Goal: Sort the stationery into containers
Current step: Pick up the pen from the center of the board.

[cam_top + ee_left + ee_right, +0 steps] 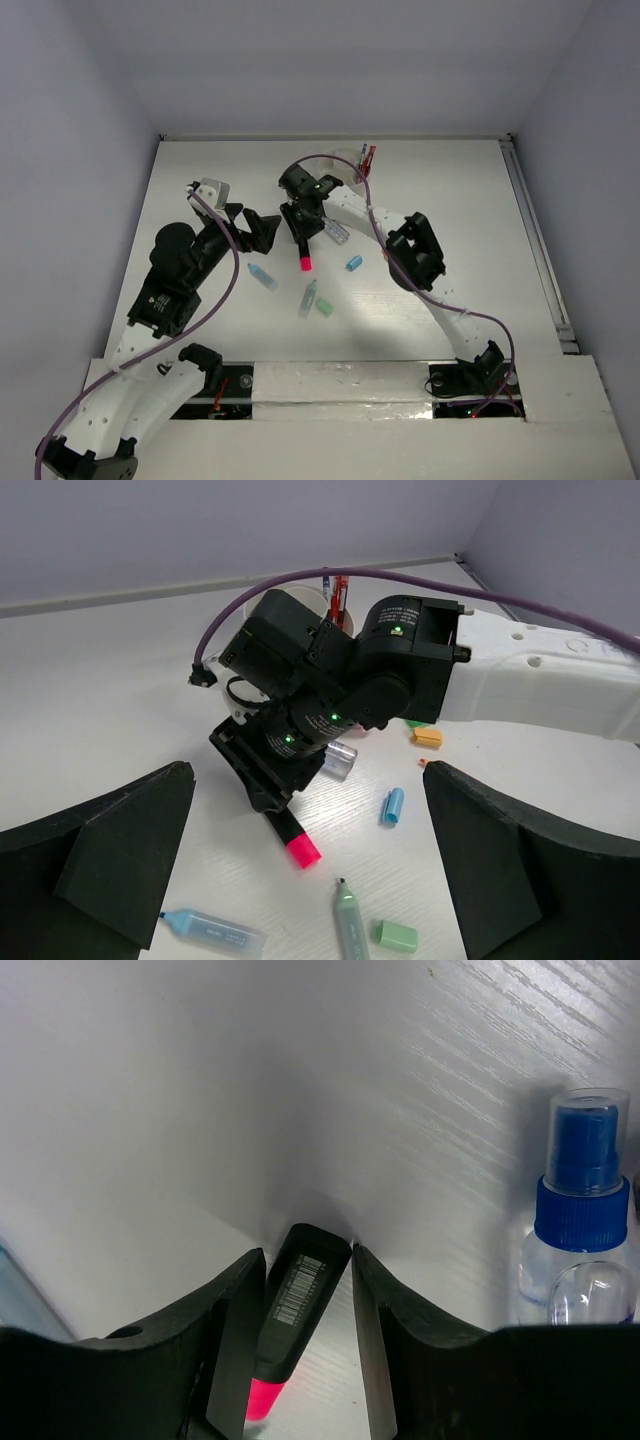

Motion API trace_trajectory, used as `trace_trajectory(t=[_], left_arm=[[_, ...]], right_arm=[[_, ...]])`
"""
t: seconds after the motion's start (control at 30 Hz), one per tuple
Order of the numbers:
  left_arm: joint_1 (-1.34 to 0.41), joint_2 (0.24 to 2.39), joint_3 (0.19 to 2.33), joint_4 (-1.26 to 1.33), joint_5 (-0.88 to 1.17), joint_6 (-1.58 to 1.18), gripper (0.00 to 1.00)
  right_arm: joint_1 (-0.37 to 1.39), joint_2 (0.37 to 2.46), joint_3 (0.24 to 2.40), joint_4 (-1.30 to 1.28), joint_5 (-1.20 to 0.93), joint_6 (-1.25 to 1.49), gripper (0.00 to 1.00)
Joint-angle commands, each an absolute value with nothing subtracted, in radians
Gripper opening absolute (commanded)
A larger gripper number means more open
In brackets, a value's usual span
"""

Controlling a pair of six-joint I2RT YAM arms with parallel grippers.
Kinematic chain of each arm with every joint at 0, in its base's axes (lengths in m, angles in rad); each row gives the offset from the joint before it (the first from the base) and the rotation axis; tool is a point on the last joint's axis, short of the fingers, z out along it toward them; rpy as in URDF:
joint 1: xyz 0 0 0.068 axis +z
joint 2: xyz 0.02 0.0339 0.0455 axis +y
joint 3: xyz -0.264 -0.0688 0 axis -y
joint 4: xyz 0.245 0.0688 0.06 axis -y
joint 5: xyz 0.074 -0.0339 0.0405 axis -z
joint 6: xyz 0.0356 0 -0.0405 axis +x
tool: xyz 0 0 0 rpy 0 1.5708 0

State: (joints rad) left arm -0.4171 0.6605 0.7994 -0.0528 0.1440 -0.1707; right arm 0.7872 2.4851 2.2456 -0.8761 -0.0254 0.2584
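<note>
My right gripper (299, 238) is closing on a black marker with a pink end (304, 263). The marker sits skewed between the jaws in the right wrist view (300, 1300), its pink end low over the table (302, 851). My left gripper (262, 230) is wide open and empty, its fingers (120, 850) framing the scene. On the table lie a light blue marker (210, 930), an uncapped green marker (350, 925), a green cap (396, 937) and a blue cap (393, 806). The white cup (345, 158) stands at the far edge and holds red pens (369, 157).
A clear-capped blue piece (582, 1210) lies just right of my right gripper. A small orange piece (428, 737) lies beyond the blue cap. The right arm (420, 250) crosses the table's right half. White walls close in the table on three sides.
</note>
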Motion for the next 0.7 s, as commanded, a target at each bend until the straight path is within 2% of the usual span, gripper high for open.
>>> trace_trajectory(t=[0.0, 0.07, 0.17, 0.37, 0.5, 0.67], left_arm=[[-0.413, 0.640, 0.833, -0.017, 0.156, -0.179, 0.99], [-0.413, 0.635, 0.834, -0.018, 0.155, -0.178, 0.99], [-0.413, 0.634, 0.833, -0.020, 0.153, -0.178, 0.99], [-0.413, 0.634, 0.833, -0.020, 0.153, -0.178, 0.99], [-0.413, 0.637, 0.834, -0.020, 0.150, -0.176, 0.99], [-0.413, 0.646, 0.833, -0.020, 0.147, -0.176, 0.99]], right_arm=[[0.796, 2.525, 2.315, -0.962, -0.006, 0.247, 0.47], [0.805, 2.537, 2.333, -0.974, -0.006, 0.249, 0.47], [0.805, 2.553, 2.342, -0.996, 0.047, 0.249, 0.42], [0.805, 2.531, 2.300, -0.977, 0.071, 0.252, 0.18], [0.805, 2.470, 2.249, -0.841, 0.029, 0.270, 0.04], [0.805, 2.311, 2.148, -0.609, 0.018, 0.301, 0.00]])
